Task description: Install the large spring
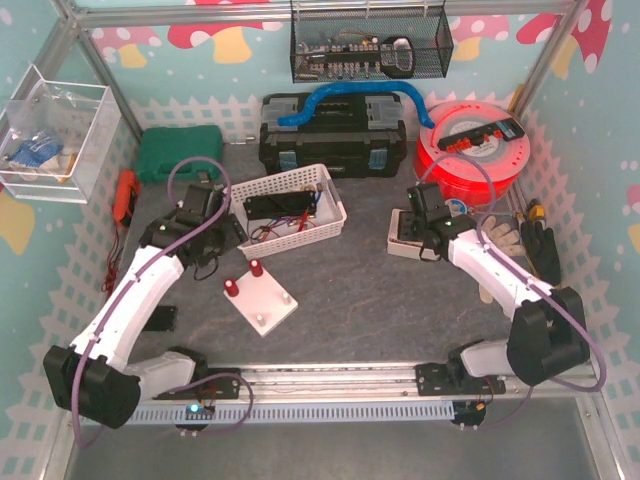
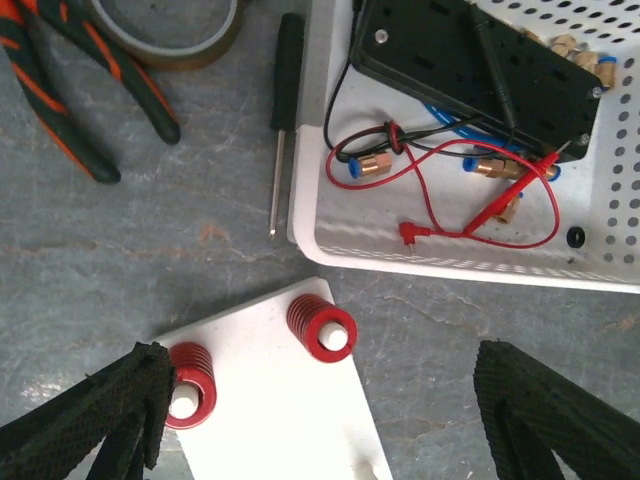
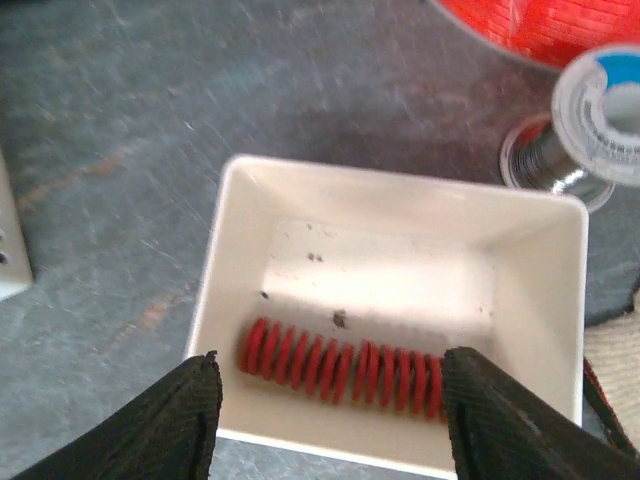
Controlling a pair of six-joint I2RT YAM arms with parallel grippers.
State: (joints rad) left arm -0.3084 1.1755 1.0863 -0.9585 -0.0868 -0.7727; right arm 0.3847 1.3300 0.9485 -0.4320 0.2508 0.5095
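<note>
Two large red springs lie on their sides in a small white tray, which also shows in the top view. My right gripper is open above the tray, its fingers either side of the springs, not touching it. A white peg plate on the table carries two short red springs on pegs. My left gripper is open and empty above this plate.
A white basket holding a black box, wires and brass fittings stands behind the plate. Orange-handled pliers, a tape roll and a screwdriver lie left of it. A solder spool and a red filament reel stand near the tray.
</note>
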